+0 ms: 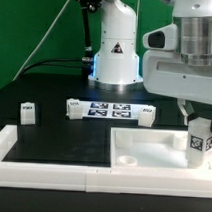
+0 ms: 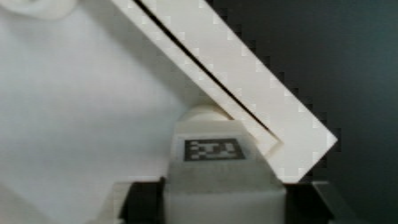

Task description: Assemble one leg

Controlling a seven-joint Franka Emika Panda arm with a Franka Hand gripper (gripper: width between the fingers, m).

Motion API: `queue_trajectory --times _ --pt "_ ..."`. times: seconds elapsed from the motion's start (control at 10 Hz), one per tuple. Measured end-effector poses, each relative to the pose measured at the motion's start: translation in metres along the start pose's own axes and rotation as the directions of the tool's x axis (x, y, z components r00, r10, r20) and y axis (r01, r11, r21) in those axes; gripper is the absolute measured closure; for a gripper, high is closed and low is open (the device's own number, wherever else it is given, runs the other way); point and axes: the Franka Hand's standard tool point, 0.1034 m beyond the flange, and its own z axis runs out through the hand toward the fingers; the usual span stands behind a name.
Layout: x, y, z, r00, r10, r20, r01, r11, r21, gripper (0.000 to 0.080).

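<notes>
We have the tool [image 1: 200, 128] clamped on the leg [image 1: 201, 140], which hangs upright directly beneath it, over a corner of the square piece [image 1: 143, 134]. We judge the leg could land on the raised rim [image 2: 240, 95] rather than in a corner hole, then tilt in the grip or shove the piece along the bench [image 1: 63, 137]. The leg hides any hole below it, and we cannot tell whether leg and piece touch.
</notes>
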Motion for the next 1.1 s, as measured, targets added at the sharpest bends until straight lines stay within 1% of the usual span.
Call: queue_trajectory --times 0.1,0.2,0.3,0.5,0.6,0.7,0.8,0.9,1.0,1.1 --pt "0.0003 -0.0003 0.0003 0.999 0.049 0.000 -0.049 0.999 0.000 0.0508" --pt "0.0009 -0.0007 0.0002 0.992 0.127 0.004 -0.127 0.992 0.006 0.0508" --pt "0.0005 -0.0010 0.0002 0.990 0.141 0.005 -0.142 0.990 0.007 0.0508" --pt "0.0003 -0.0011 0.0003 0.997 0.081 0.005 -0.081 0.997 0.007 0.0508" --pt "-0.0002 -0.0012 0.0005 0.999 0.050 0.003 -0.050 0.999 0.006 0.0330" --pt "-0.0015 -0.0013 0.0014 0.998 -0.069 0.003 0.069 0.998 0.004 0.0196" --pt "-0.0009 -0.0003 0.0037 0.967 -0.255 0.002 0.255 0.967 -0.003 0.0196" --pt "-0.0009 0.0006 0.0067 0.910 -0.415 0.002 0.415 0.910 -0.009 0.0160" --pt "-0.0008 0.0009 0.0086 0.840 -0.543 -0.002 0.543 0.840 -0.015 0.0160" --pt "-0.0022 0.0003 0.0093 0.784 -0.621 -0.005 0.621 0.784 -0.022 0.0151"
